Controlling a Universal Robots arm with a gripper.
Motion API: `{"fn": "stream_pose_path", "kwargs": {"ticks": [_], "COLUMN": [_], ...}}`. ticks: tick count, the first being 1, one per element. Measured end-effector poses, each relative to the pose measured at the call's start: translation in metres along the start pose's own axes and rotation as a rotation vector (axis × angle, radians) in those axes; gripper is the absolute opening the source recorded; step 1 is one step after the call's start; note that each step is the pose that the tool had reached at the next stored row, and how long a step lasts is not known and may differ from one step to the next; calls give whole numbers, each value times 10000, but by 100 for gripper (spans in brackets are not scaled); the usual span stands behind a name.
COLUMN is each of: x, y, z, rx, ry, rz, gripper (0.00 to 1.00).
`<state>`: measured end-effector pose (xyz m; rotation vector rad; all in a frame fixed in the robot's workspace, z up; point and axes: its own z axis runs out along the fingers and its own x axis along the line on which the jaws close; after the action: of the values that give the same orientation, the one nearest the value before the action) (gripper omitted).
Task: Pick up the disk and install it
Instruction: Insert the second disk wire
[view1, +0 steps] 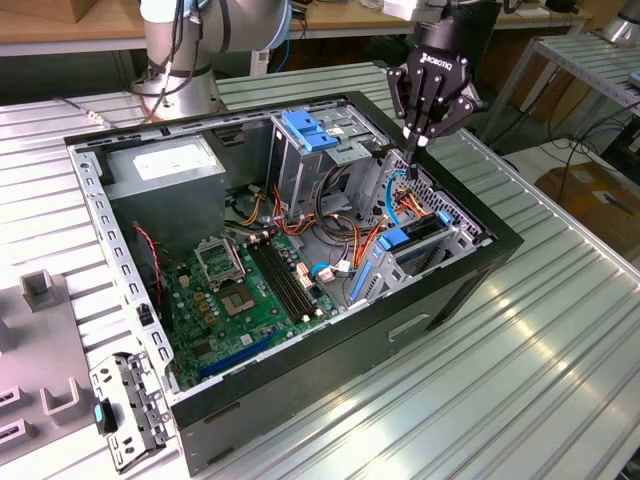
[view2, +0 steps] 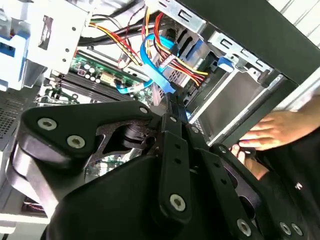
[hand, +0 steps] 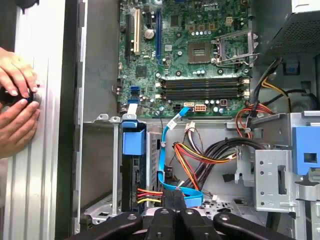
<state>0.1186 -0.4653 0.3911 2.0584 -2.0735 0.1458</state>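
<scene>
The disk (view1: 418, 236) stands on edge in the drive cage at the case's corner on the exterior view's right, a blue rail along its side. In the first wrist view the disk (hand: 134, 175) is a dark strip under a blue tab, with red and yellow wires running to it. My gripper (view1: 413, 150) hangs over that end of the open computer case (view1: 300, 370), behind the disk. Its fingers (hand: 165, 200) are pressed together with the end of a blue cable (hand: 162, 160) between the tips. The second wrist view has the same blue cable (view2: 150, 65) looping down to the gripper (view2: 171, 107).
A grey power supply box (view1: 165, 170) fills the case's far corner on the exterior view's left. A tall cage with a blue tab (view1: 305, 130) rises mid-case, beside the motherboard (view1: 250, 290). A person's hands (hand: 17, 100) rest on the table outside the case wall. A loose metal bracket (view1: 125, 410) lies on the table.
</scene>
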Motion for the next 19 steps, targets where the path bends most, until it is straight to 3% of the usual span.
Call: {"fn": "stream_pose_path", "kwargs": {"ticks": [1, 2, 3, 5, 9, 13, 16, 19], "x": [-54, -63, -128, -141, -182, -202, -221, -224], "y": [-13, -19, -44, -41, -50, -61, -70, -71], "z": [9, 20, 90, 49, 47, 89, 171, 191], "rx": [1, -1, -3, -48, -65, -68, -68, -68], "ry": [194, 421, 937, 929, 934, 938, 957, 1019], "rz": [16, 37, 79, 65, 60, 62, 61, 66], "gripper": [11, 11, 24, 24, 24, 24, 24, 24]}}
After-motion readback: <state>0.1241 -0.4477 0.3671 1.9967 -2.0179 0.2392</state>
